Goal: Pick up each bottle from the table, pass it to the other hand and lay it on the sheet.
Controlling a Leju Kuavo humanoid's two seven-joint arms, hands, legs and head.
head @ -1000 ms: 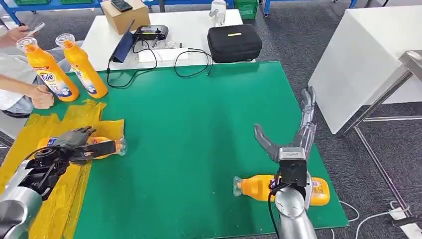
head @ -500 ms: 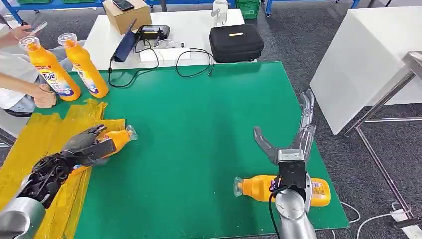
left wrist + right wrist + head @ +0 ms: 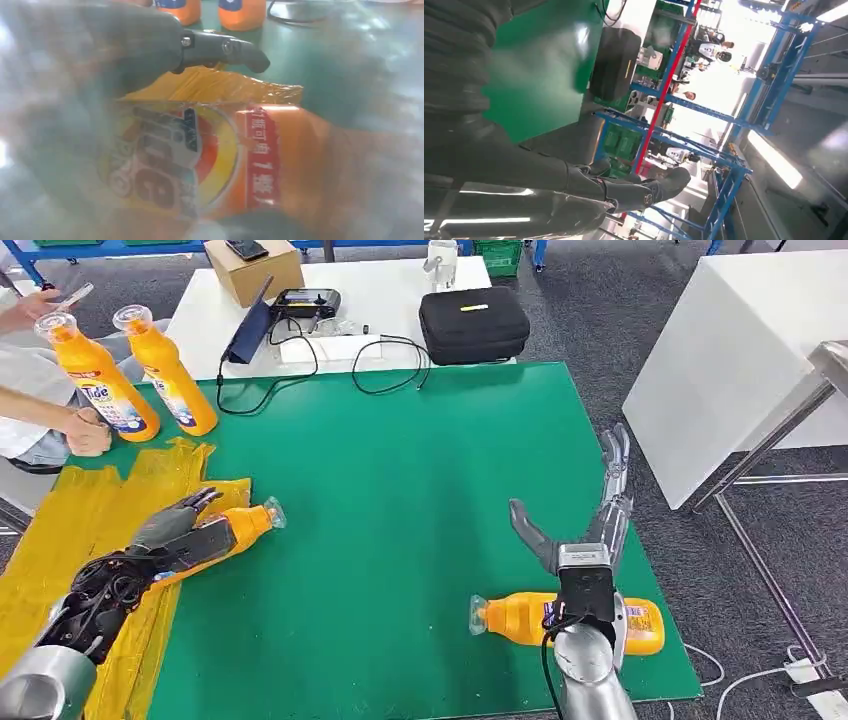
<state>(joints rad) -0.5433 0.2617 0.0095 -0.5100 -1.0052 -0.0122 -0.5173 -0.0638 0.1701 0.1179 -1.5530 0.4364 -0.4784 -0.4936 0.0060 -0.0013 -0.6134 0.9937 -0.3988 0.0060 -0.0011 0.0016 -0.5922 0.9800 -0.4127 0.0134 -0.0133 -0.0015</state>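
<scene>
One bottle [image 3: 232, 528] is gripped in the left hand [image 3: 172, 533] over the yellow sheet's [image 3: 60, 530] edge, cap pointing toward the desk's middle. A second bottle [image 3: 520, 618] lies crosswise just under the right hand [image 3: 585, 525], whose fingers [image 3: 612, 480] are spread, holding nothing. Two more bottles [image 3: 130, 370] stand by a person's hand [image 3: 88, 435]

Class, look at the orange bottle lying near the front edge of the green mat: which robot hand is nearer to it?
The right. The right robot hand hovers open just beyond the lying bottle, while the left robot hand grips another bottle across the green mat.
</scene>
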